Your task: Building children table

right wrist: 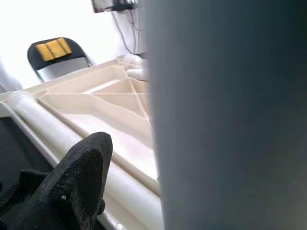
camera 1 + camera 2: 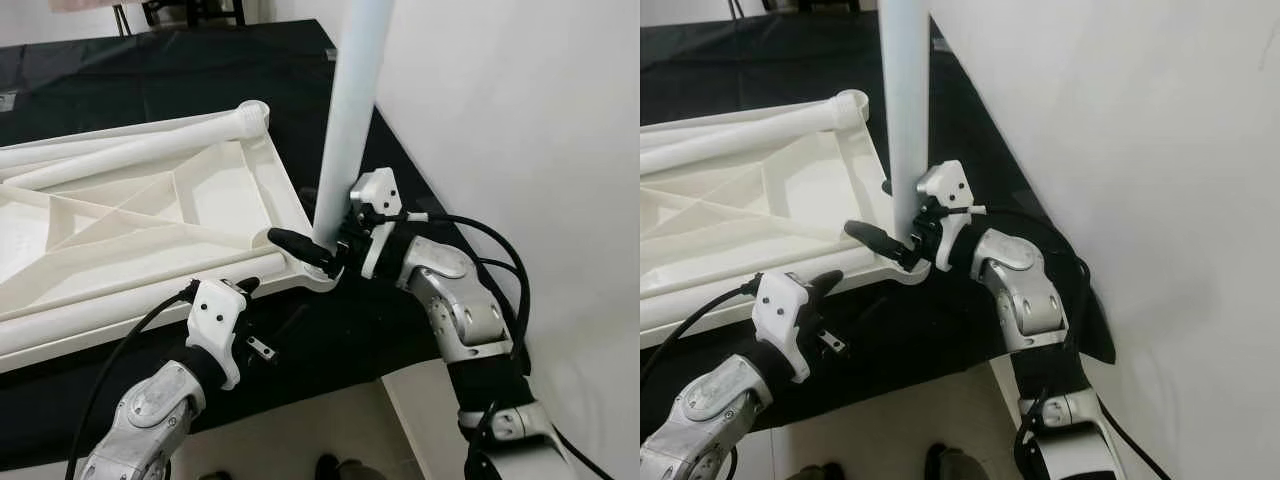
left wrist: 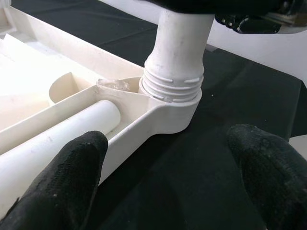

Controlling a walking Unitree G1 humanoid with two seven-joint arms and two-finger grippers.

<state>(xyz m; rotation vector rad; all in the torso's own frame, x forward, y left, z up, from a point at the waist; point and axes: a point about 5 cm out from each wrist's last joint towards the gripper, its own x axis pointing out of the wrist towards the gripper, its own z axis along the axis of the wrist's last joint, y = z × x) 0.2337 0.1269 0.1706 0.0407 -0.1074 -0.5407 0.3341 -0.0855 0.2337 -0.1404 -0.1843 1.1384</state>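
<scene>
Left eye view: the upturned tabletop (image 2: 150,210) lies ribbed side up on a black cloth (image 2: 180,70), and a white leg (image 2: 350,120) stands upright in its near right corner socket (image 2: 315,270). The right claw (image 2: 325,245) is open around the leg just above the socket. The left claw (image 2: 245,287) hovers near the tabletop's front edge, fingers (image 3: 72,167) spread wide and holding nothing. The step looks like seating this leg: in the left wrist view its threads (image 3: 172,84) show above the socket collar, so the next move probably calls for turning it while keeping it plumb. The leg's long axis runs vertically, free end up; other legs (image 2: 120,145) lie flat in the tabletop.
</scene>
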